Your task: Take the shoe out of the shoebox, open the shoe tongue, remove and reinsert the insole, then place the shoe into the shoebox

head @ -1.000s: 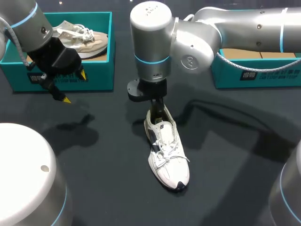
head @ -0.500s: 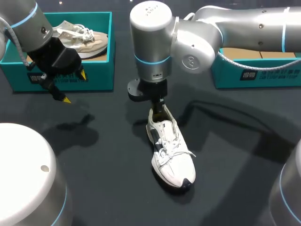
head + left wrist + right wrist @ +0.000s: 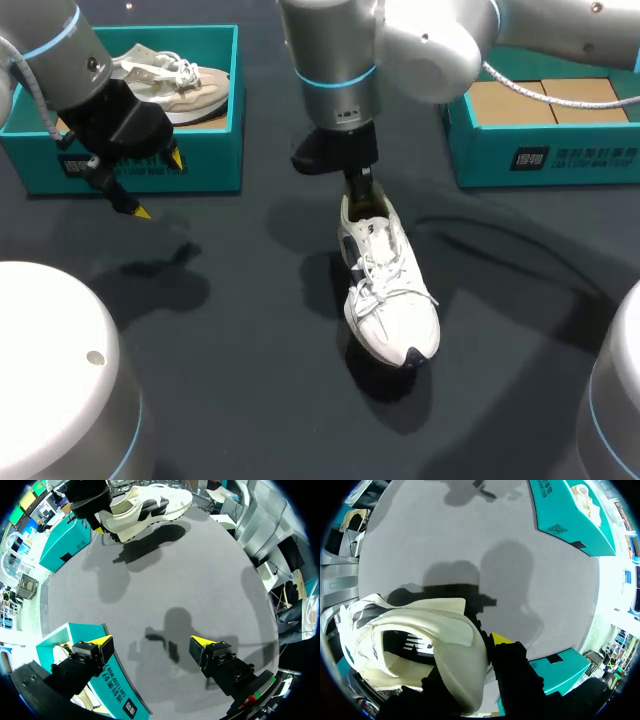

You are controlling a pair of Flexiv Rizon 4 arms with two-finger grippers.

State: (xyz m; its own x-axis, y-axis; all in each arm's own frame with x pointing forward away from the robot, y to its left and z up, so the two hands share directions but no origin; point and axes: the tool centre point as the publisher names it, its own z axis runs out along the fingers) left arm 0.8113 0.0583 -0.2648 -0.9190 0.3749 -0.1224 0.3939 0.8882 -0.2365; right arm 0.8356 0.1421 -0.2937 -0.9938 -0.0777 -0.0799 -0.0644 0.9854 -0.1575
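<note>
A white sneaker [image 3: 390, 290] with dark side trim hangs above the dark table, heel up and toe tilted down, casting a shadow below it. My right gripper [image 3: 358, 190] is shut on its heel collar. In the right wrist view one yellow-tipped finger [image 3: 500, 639] is outside the heel of the sneaker [image 3: 425, 640] and the other is hidden inside it. My left gripper [image 3: 158, 185] hangs open and empty by the front wall of the left teal shoebox [image 3: 205, 170]. The left wrist view shows the left gripper [image 3: 151, 641] open over bare table, with the sneaker [image 3: 150, 507] far ahead.
A beige shoe [image 3: 175, 80] lies in the left shoebox. A second teal shoebox [image 3: 540, 155] with brown cardboard inside stands at the back right. Bare table lies between the boxes and toward the front.
My right gripper has closed on the sneaker's heel and lifted it off the table, carrying it a little to the right. The left arm has not moved.
</note>
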